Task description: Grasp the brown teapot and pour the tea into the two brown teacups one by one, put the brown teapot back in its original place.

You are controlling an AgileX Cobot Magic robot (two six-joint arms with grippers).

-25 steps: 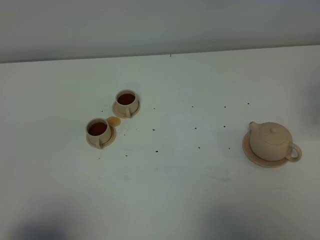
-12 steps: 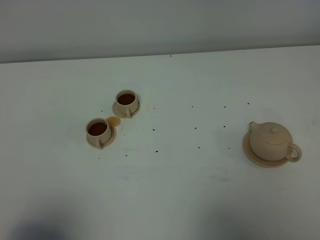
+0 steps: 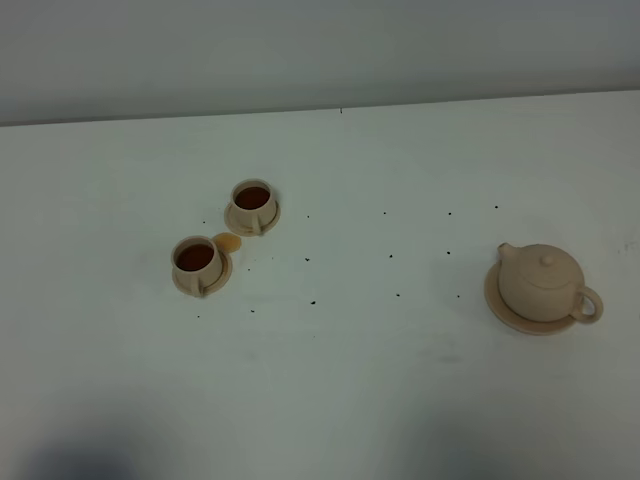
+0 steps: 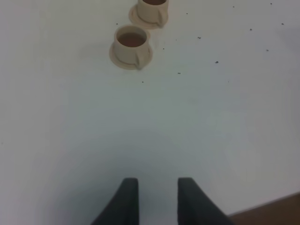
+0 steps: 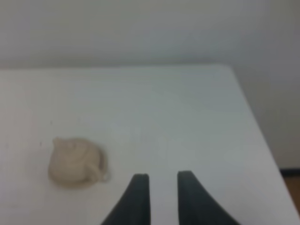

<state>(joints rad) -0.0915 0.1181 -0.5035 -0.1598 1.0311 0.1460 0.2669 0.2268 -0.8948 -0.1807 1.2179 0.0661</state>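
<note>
The brown teapot (image 3: 540,280) stands upright on its round tan plate (image 3: 492,297) at the right of the table, handle toward the right edge. It also shows blurred in the right wrist view (image 5: 72,161), well to the side of my right gripper (image 5: 163,176), whose fingers stand slightly apart with nothing between them. The two brown teacups (image 3: 252,200) (image 3: 195,260) sit on saucers at the left, both holding dark tea. My left gripper (image 4: 158,180) is open and empty, far back from the nearer cup (image 4: 132,41) and the other cup (image 4: 152,7). Neither arm shows in the high view.
A small tan puddle (image 3: 228,242) lies between the two saucers. Dark specks (image 3: 312,301) are scattered over the white table's middle. The table's right edge (image 5: 253,122) and a wall behind it show in the right wrist view.
</note>
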